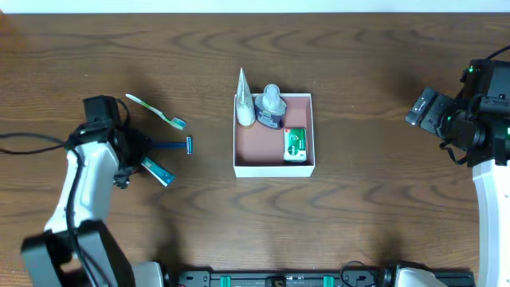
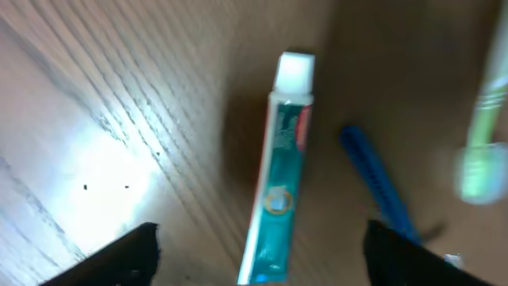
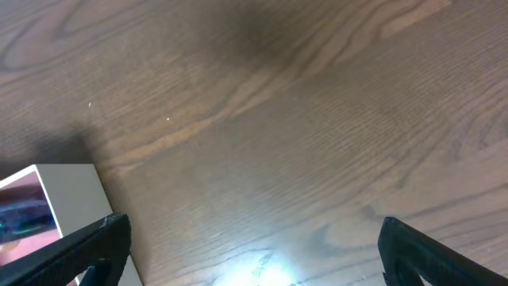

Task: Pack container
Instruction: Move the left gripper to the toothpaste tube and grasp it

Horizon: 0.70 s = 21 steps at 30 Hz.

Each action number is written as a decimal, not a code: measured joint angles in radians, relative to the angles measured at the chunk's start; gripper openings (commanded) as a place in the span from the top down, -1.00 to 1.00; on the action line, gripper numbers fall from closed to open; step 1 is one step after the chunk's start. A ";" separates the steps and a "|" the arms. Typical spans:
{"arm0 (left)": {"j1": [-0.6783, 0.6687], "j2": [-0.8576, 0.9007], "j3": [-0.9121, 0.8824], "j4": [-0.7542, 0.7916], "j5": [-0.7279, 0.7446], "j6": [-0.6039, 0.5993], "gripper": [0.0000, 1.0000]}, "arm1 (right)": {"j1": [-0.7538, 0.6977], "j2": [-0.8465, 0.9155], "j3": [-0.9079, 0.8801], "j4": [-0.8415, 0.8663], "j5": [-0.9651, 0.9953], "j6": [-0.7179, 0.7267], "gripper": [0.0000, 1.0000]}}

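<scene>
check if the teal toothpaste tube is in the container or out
Out: the toothpaste tube lies flat on the table below the open left gripper, left of the container.

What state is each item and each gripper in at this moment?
container: open, partly packed
white tube: standing inside container
bottle: upright inside container
green-and-white carton: lying inside container
toothbrush: lying outside container
razor: lying outside container
toothpaste tube: capped, lying flat outside container
left gripper: open, empty, above toothpaste tube
right gripper: open, empty
</scene>
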 measured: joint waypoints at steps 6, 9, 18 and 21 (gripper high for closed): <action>0.000 0.122 -0.002 0.005 0.000 0.002 -0.30 | 0.000 0.000 0.000 0.000 0.000 0.000 -0.98; -0.001 0.180 -0.003 0.021 0.001 0.003 -0.23 | 0.000 0.000 0.000 0.000 0.000 0.000 -0.98; -0.001 0.221 0.011 0.059 0.024 0.005 0.28 | 0.000 0.000 0.000 0.000 0.000 0.000 -0.99; -0.001 0.222 0.013 0.060 0.026 0.002 0.62 | 0.000 0.000 0.000 0.000 0.000 0.000 -0.98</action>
